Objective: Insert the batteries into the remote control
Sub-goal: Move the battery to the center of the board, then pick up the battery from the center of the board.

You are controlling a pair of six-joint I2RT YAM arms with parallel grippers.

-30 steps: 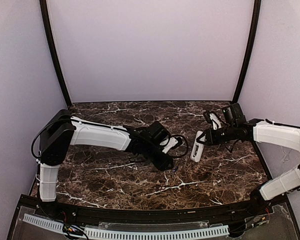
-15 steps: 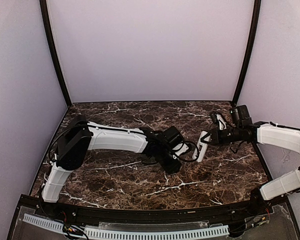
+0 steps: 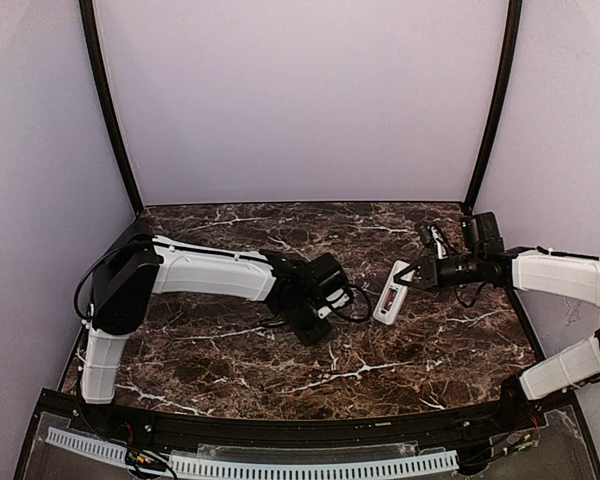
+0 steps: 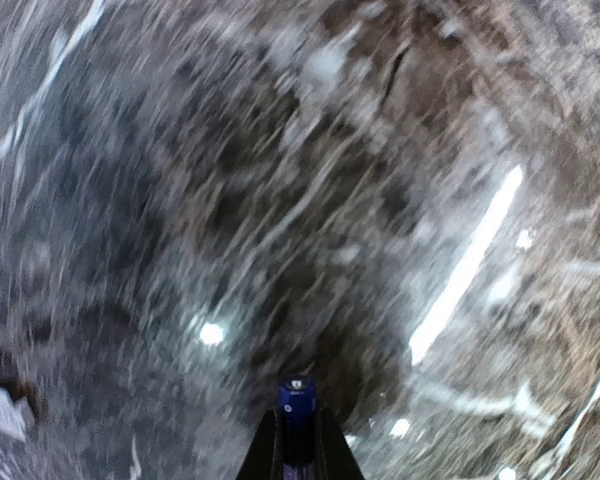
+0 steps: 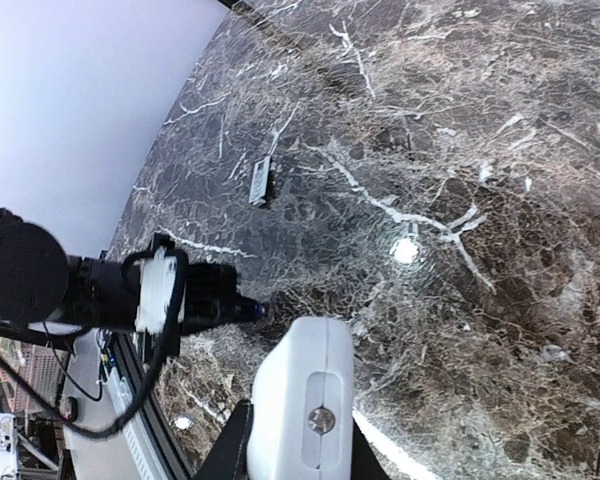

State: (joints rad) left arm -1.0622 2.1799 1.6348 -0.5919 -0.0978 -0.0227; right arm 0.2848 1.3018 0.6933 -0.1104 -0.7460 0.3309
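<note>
The left pincer (image 4: 297,445), clenched on a battery (image 4: 297,398), lies left of the remote control (image 3: 391,292), gripped at its far end by the right pincer (image 5: 298,450), long axis near-to-far over the desk (image 3: 430,350).

On the overhead camera I had soft, even light: the pale walls (image 3: 300,100) took a lilac cast, the dark marble table (image 3: 410,350) was sharp, and shadows on it were faint. My left wrist view was smeared with motion blur; only the battery (image 4: 297,398) at the bottom edge was crisp, among white glare spots and one long streak. The right wrist view was sharp but bowed at its edges, with one glare spot on the marble and the remote control (image 5: 302,400) bright up close.
</note>
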